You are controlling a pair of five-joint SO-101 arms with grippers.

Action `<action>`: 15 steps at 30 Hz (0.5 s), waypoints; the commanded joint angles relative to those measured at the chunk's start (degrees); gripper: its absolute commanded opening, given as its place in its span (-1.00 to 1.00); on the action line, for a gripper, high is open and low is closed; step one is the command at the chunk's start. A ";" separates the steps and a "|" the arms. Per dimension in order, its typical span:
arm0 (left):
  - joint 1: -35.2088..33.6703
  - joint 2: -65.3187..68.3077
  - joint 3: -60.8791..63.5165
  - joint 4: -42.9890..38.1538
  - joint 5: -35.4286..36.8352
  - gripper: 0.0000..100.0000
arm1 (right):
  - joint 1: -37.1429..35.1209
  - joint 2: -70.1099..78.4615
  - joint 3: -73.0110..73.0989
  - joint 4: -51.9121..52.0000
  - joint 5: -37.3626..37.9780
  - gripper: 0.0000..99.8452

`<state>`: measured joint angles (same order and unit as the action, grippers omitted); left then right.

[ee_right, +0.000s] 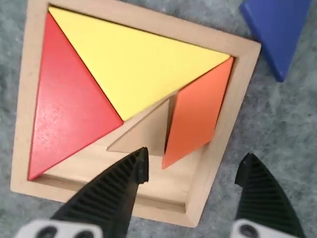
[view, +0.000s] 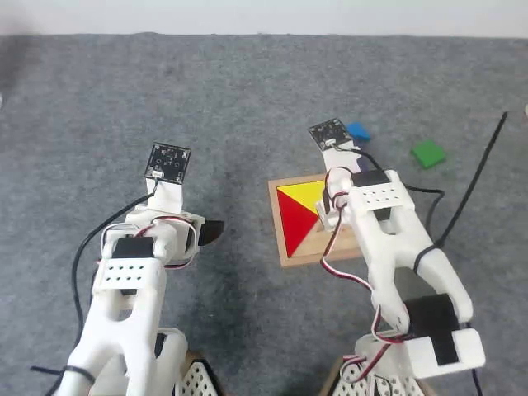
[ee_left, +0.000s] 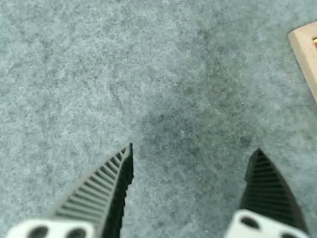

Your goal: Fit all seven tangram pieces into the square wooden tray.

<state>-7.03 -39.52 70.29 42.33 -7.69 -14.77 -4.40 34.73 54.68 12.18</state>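
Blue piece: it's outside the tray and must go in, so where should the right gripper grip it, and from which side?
Probably from straight above: the blue piece lies flat on the carpet beside the tray, so only its thin edges offer hold. Close the open right gripper across its wide part, not the narrow tip, which could slip out.

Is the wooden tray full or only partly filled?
Partly filled. The wooden tray holds the red triangle, yellow triangle and orange piece, with bare wood beside them; the blue piece lies outside.
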 commanded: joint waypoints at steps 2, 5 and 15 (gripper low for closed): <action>0.00 -1.41 -0.22 -1.05 -0.53 -0.31 | -2.07 -0.31 -0.62 -0.13 -0.62 -0.40; 0.00 -1.41 -0.22 -1.05 -0.53 -0.31 | -1.98 -0.31 -0.62 -1.01 -1.93 -0.40; -0.09 -1.41 -0.22 -1.05 -0.53 -0.31 | -3.82 4.70 -0.88 -2.86 -1.85 -0.40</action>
<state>-7.03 -39.52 70.29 42.33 -7.69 -16.79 -0.35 34.73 52.48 10.59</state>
